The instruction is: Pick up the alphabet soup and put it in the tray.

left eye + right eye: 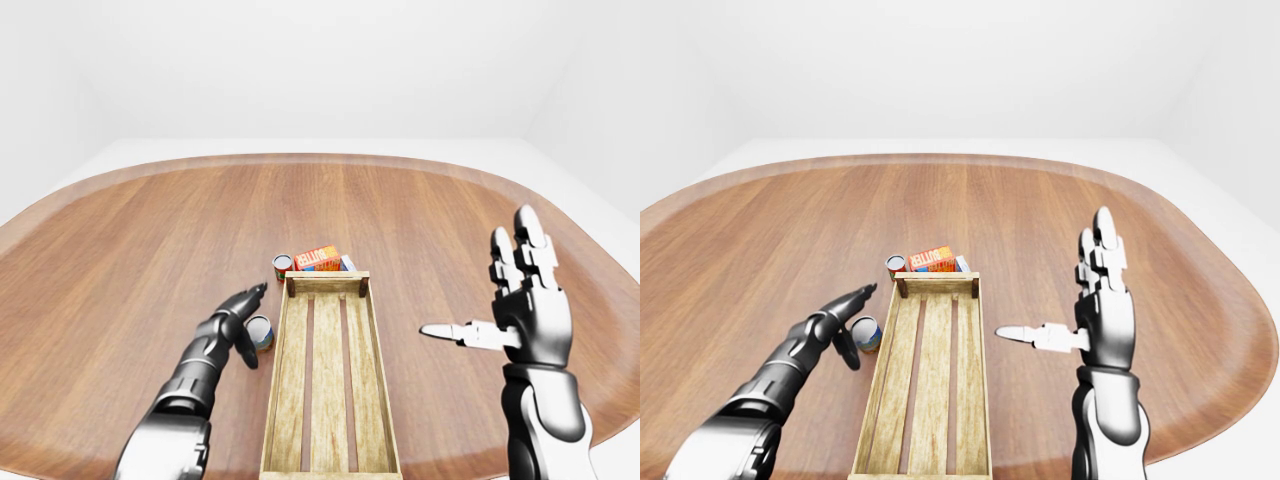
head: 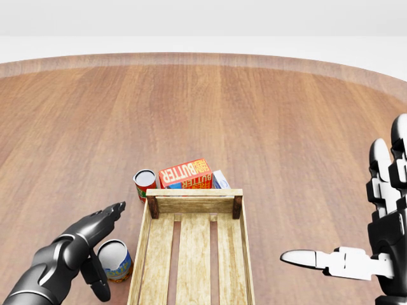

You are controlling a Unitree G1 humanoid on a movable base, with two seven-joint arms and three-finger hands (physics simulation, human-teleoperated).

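The alphabet soup can [image 2: 115,260], with a blue and green label and a silver lid, stands upright on the wooden table just left of the tray. The tray [image 2: 194,192] is a long wooden crate with slats, running down to the bottom edge of the head view, and holds nothing. My left hand [image 2: 107,249] is open at the can's left side, with fingers [image 2: 109,213] stretched above it and the thumb below it. My right hand [image 1: 480,275] is open to the right of the tray, raised off the table, with fingers up and thumb pointing left.
A red can [image 2: 145,183] stands at the tray's top-left corner. A red butter box [image 2: 186,173] and a small white and blue box [image 2: 220,179] lie against the tray's top end. The round table's edge [image 1: 600,290] curves past my right hand.
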